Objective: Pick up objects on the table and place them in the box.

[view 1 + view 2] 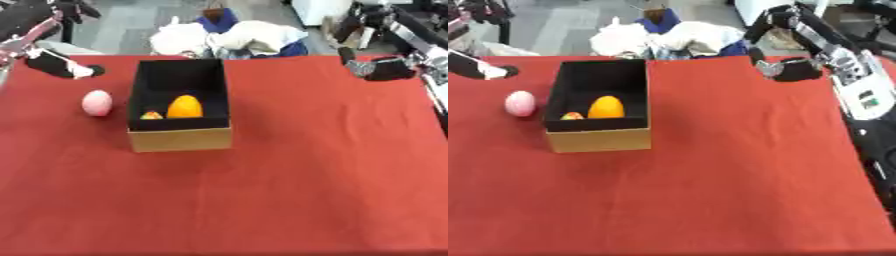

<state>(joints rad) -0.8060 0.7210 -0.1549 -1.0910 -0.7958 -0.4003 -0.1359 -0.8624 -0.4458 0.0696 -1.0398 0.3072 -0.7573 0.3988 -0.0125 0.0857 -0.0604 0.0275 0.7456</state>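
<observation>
A cardboard box with a black inside stands left of the table's middle. In it lie an orange egg-shaped object and a small red and yellow object. A pink ball sits on the red cloth just left of the box. My left hand hovers at the table's far left edge, beyond the pink object, with a white patch at its tip. My right hand hangs over the far right edge, well away from the box.
The red cloth covers the whole table. Beyond the far edge lie white and blue bundles. My right arm runs down the right side in the right eye view.
</observation>
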